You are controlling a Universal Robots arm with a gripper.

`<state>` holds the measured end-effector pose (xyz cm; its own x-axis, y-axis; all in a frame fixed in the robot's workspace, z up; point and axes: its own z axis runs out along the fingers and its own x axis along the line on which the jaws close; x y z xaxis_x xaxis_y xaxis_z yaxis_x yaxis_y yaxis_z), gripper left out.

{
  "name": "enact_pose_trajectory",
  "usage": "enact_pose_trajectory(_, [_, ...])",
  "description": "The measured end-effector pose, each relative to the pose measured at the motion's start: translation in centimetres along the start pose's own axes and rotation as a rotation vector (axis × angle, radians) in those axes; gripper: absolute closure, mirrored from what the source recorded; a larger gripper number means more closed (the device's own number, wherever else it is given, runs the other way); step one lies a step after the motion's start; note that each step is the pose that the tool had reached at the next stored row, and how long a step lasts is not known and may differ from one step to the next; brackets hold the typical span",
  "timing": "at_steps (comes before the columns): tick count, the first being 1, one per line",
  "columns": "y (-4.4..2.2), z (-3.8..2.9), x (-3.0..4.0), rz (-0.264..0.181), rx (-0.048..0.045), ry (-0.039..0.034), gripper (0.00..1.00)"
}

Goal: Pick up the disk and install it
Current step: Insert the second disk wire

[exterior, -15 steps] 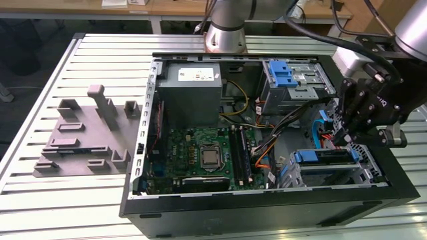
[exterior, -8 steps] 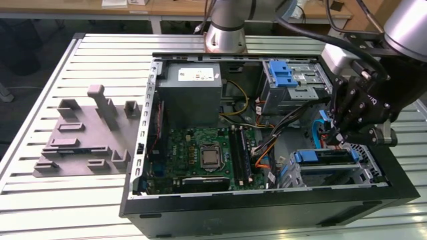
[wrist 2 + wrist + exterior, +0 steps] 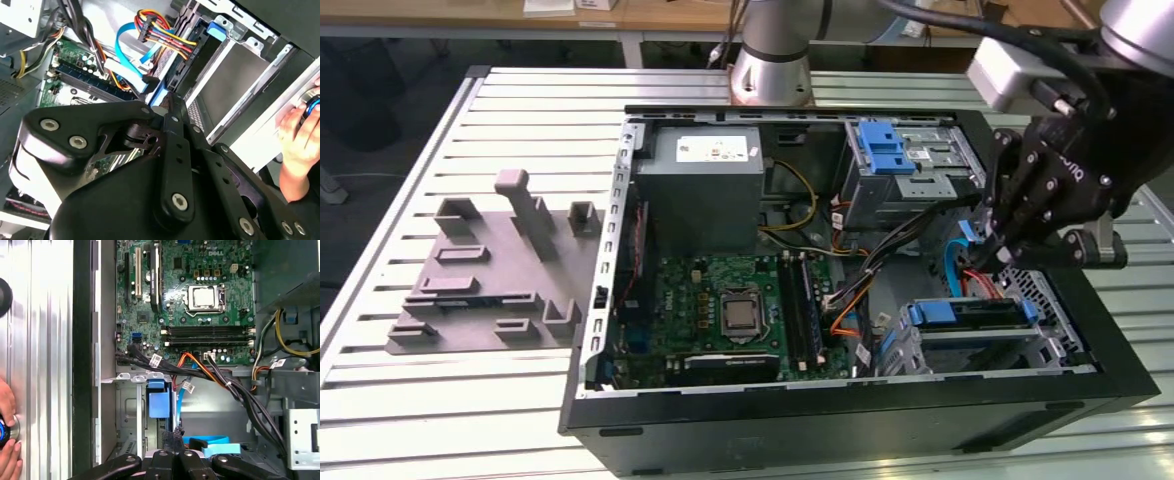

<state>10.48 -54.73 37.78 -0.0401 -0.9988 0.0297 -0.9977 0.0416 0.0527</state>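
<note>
Sitting in the drive cage (image 3: 1057, 300), blue-framed disk (image 3: 970, 313), just below hand (image 3: 1003, 262), grip state unclear.

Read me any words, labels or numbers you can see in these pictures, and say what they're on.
Power supply sticker: too small to read.
Motherboard markings: too small to read.
Cable tags: blurred.
Nothing can be quoted.

Access to the drive bay (image 3: 987, 325) is obstructed by cable bundles (image 3: 220, 377) crossing beside it. Open room is left above the motherboard (image 3: 720, 310). The counter (image 3: 520, 130) is partly occupied by a grey fixture (image 3: 487, 270).
</note>
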Motion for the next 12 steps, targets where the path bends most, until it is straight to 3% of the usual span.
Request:
enact_pose_trajectory(4, [0.21, -0.66, -0.31, 0.000, 0.0000, -0.0003, 0.89])
enact_pose_trajectory(9, [0.27, -0.73, -1.31, 0.000, 0.0001, 0.0012, 0.89])
enact_pose_trajectory(12, [0.28, -0.74, -1.47, -0.003, 0.0002, 0.0015, 0.89])
